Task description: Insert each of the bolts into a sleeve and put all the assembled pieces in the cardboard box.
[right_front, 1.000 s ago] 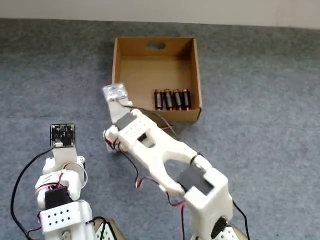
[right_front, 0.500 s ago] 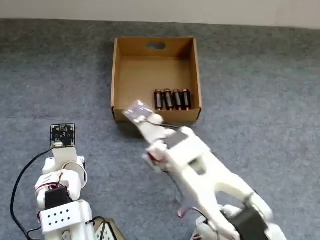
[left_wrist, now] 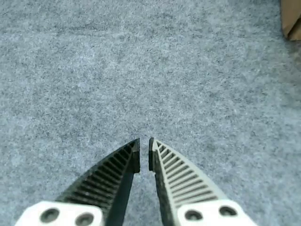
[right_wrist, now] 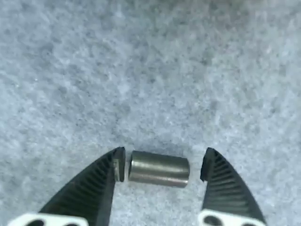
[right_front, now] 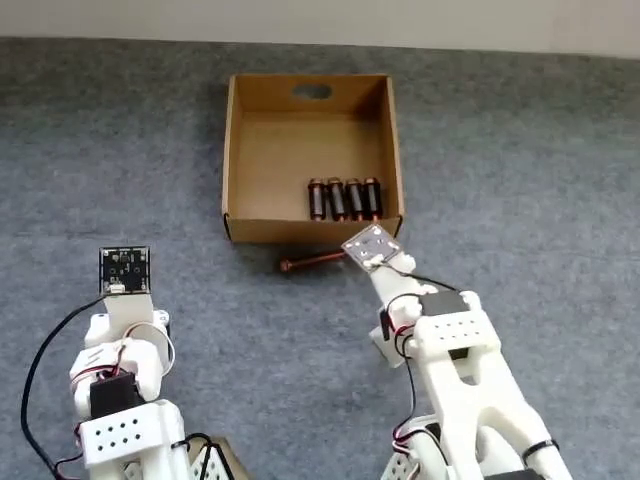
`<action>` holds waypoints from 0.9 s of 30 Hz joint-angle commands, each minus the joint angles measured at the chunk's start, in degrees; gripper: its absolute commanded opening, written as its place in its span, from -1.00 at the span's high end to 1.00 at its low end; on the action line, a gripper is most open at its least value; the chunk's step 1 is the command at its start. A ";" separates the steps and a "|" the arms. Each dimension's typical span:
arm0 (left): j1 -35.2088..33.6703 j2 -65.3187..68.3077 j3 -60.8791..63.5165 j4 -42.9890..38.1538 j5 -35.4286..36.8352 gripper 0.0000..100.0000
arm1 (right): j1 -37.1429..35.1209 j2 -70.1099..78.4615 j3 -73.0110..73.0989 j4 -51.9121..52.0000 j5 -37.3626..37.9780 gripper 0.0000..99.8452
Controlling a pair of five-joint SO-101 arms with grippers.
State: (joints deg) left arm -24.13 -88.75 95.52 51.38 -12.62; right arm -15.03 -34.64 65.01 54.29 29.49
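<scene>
A dark metal sleeve lies on its side on the grey carpet, right between the fingers of my right gripper, which is open around it; one finger almost touches the sleeve's end. A brown bolt lies on the carpet just in front of the cardboard box, beside the right arm's wrist camera. Several assembled pieces lie in a row inside the box, at its near right. My left gripper is shut over bare carpet with nothing in it.
The left arm sits folded at the lower left, away from the box. A corner of the box shows in the left wrist view. Open carpet lies to either side of the box.
The right arm swung from the box's near left corner to the right along its front wall, uncovering the bolt on the carpet. The left arm stayed still.
</scene>
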 commanded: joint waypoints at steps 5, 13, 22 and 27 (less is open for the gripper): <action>-0.40 -0.57 -1.01 -0.79 0.35 0.88 | 1.01 -2.07 -3.47 -0.04 4.40 0.51; -0.40 -0.57 -1.01 -0.97 0.35 0.88 | 1.80 -2.15 -16.04 22.46 47.91 0.51; -0.48 -0.57 -1.01 -1.05 0.35 0.88 | 5.76 -1.45 -12.53 26.24 71.56 0.51; -0.48 -0.57 -1.01 -0.97 0.35 0.88 | 5.85 -1.45 -4.70 13.49 71.56 0.51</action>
State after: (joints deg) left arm -24.13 -88.75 95.52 51.38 -12.62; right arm -9.85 -35.52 57.45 74.77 96.40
